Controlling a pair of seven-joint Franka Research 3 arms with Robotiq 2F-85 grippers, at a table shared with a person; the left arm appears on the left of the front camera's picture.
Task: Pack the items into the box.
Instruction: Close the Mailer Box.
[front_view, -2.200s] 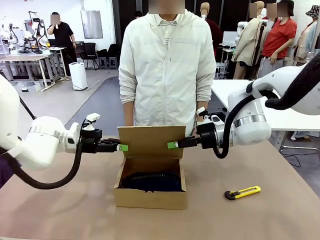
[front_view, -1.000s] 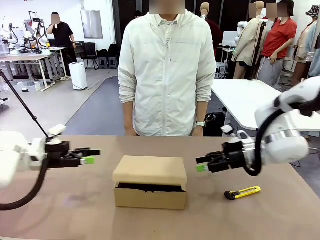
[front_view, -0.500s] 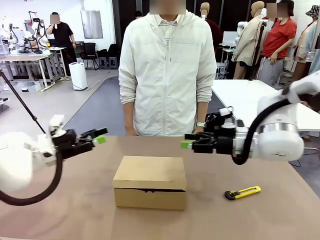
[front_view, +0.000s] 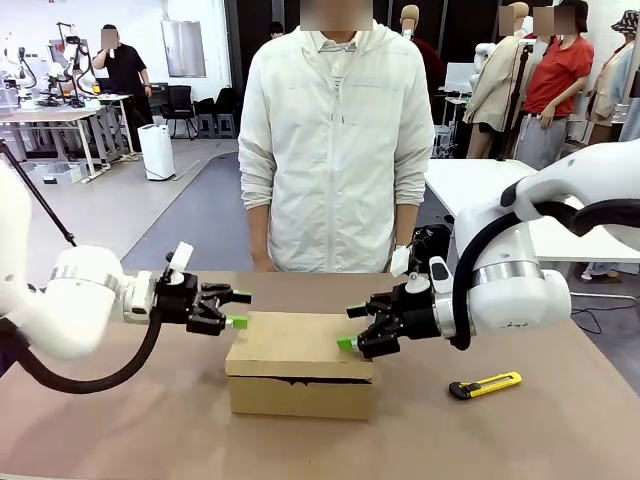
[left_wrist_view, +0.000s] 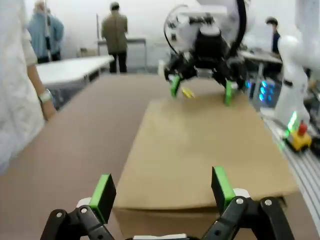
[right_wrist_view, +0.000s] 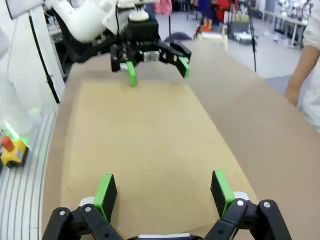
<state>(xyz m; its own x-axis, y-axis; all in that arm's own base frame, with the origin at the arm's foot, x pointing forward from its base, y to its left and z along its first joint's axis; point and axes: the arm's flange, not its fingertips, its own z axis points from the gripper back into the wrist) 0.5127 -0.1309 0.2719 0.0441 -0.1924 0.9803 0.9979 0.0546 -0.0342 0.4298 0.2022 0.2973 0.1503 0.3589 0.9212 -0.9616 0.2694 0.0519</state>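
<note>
Robotics lab: work tables (front_view: 60, 115), concrete floor (front_view: 110, 200), other people at benches.

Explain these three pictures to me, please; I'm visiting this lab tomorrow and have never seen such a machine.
Two white robot arms work at a brown table, with a person standing on the far side. The wide picture comes from a fixed camera between the arms. The other two come from cameras on each arm's wrist, looking along that arm's own two green-tipped fingers. On the table sit a cardboard box with its lid down and a yellow-and-black knife. The left claw and the right claw hover open at opposite ends of the box lid, facing each other. Neither holds anything.
</note>
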